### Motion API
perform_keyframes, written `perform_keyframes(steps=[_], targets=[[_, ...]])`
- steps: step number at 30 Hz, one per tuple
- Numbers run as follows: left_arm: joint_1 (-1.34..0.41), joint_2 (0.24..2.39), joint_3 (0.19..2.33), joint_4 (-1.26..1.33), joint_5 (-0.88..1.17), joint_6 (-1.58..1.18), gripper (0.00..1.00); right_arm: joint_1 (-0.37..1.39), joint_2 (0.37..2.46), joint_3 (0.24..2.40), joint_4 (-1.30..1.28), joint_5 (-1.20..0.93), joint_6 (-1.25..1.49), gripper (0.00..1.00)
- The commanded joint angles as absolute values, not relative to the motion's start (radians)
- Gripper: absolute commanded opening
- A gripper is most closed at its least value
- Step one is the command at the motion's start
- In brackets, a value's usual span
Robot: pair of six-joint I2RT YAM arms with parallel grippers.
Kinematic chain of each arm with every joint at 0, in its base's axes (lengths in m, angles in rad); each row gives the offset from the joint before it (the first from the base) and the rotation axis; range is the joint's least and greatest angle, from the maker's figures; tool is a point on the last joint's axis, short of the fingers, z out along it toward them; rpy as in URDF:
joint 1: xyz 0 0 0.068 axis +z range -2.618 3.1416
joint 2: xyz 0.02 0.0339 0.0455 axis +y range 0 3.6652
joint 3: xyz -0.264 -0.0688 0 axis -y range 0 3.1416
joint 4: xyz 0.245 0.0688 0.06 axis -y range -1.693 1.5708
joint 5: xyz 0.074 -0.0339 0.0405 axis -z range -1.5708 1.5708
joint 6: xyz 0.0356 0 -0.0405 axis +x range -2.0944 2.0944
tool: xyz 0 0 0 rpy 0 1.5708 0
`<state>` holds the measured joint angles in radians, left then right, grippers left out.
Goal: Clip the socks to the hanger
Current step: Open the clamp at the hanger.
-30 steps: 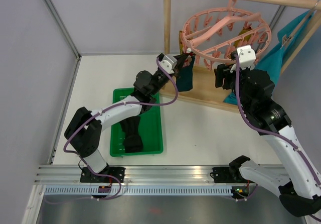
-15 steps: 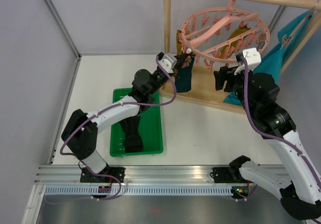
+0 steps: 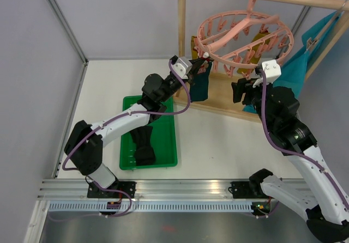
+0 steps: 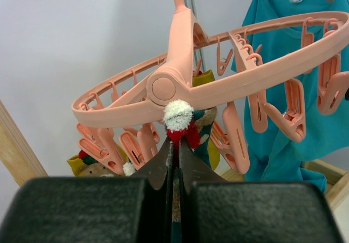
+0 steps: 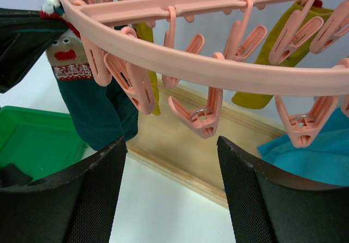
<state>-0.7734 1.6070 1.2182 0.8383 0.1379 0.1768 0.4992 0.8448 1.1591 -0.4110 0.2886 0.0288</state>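
Note:
The pink ring hanger [image 3: 245, 33] hangs by its hook from the wooden rack's top bar. My left gripper [image 3: 203, 64] is shut on the cuff of a dark teal sock [image 3: 200, 85] with red-and-white trim and holds it up against the ring's left rim. In the left wrist view the sock's white pompom [image 4: 178, 114] sits just above my closed gripper [image 4: 178, 145], under the hanger [image 4: 256, 77]. My right gripper [image 3: 240, 90] is open and empty, just below a pink peg [image 5: 204, 120]. Mustard socks [image 5: 278, 63] hang clipped on the hanger's far side. Black socks [image 3: 143, 142] lie in the tray.
A green tray [image 3: 125, 164] lies on the table at the left. The wooden frame rack [image 3: 182, 25] stands at the back, its base board [image 5: 218, 161] under the hanger. A large teal cloth [image 3: 305, 58] hangs at the right.
My right gripper has drawn slightly down and toward the near side, away from the ring. The left gripper stays at the rim with the sock.

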Motion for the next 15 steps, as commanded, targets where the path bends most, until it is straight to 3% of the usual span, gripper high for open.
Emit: perform_keyframes(steps=[1,15], targets=[[-0.769,1.557,1.252,0.848,0.158,0.213,0.02,0.495,0.841,1.170,-0.327,0.305,0.009,0.74],[-0.769,1.545,1.255,0.835,0.170,0.233,0.02,0.494,0.881,1.197,-0.276,0.360,-0.046,0.74]])
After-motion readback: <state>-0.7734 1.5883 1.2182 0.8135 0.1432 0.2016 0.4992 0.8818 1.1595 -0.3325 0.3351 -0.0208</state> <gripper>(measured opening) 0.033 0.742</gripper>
